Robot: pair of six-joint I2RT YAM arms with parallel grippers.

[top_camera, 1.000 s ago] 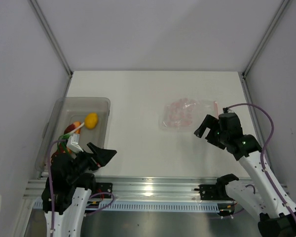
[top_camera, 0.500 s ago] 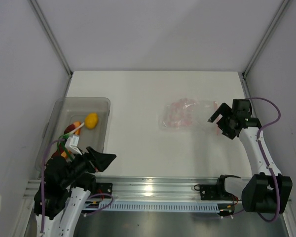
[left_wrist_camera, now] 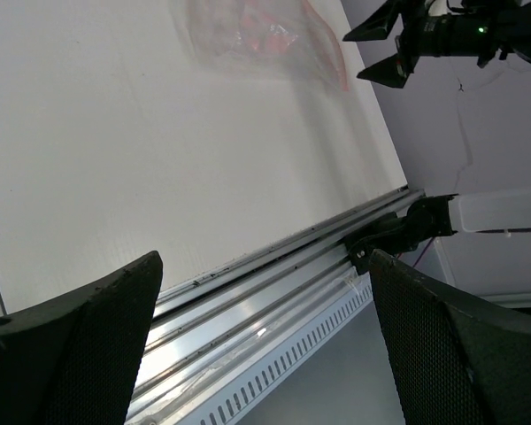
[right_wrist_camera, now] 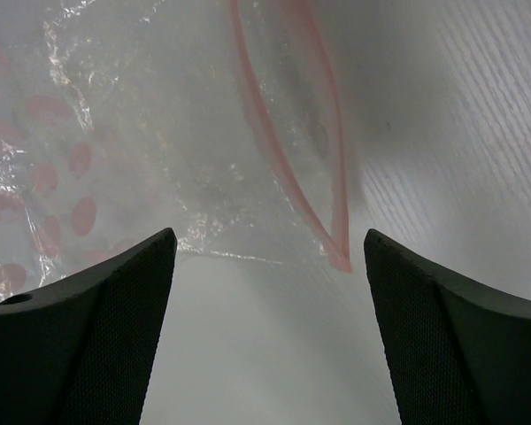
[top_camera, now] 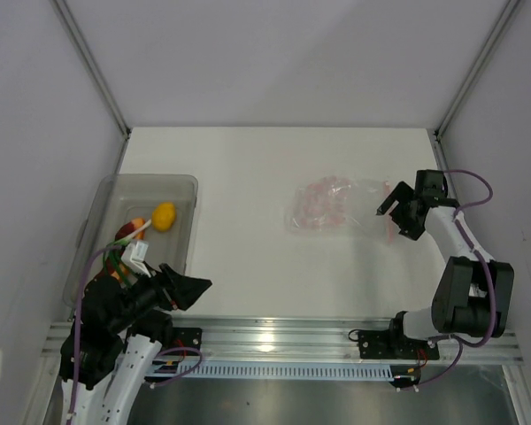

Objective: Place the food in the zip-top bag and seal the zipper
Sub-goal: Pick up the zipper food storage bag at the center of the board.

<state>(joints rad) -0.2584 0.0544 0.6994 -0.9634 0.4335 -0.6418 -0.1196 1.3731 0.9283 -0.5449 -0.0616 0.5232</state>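
Note:
The clear zip-top bag point(top_camera: 336, 204) lies flat right of the table's centre; it also shows in the left wrist view point(left_wrist_camera: 257, 35) and fills the right wrist view point(right_wrist_camera: 150, 133). Its pinkish-red zipper point(right_wrist_camera: 288, 146) gapes open at the bag's right edge. My right gripper point(top_camera: 391, 215) is open just above that edge, empty. The food lies in a translucent grey bin point(top_camera: 111, 190) at the left: a yellow lemon point(top_camera: 164, 216), an orange carrot piece point(top_camera: 137, 222), a dark red piece point(top_camera: 125, 234) and green stems point(top_camera: 112, 251). My left gripper point(top_camera: 190, 288) is open and empty near the bin's front right corner.
The bin stands against the left wall. White enclosure walls close in the table at the left, back and right. A metal rail point(top_camera: 274, 336) runs along the near edge, also seen in the left wrist view point(left_wrist_camera: 274, 266).
My right gripper has swung right and back from the bag's near right side to its zipper edge. My left arm has shifted only slightly.

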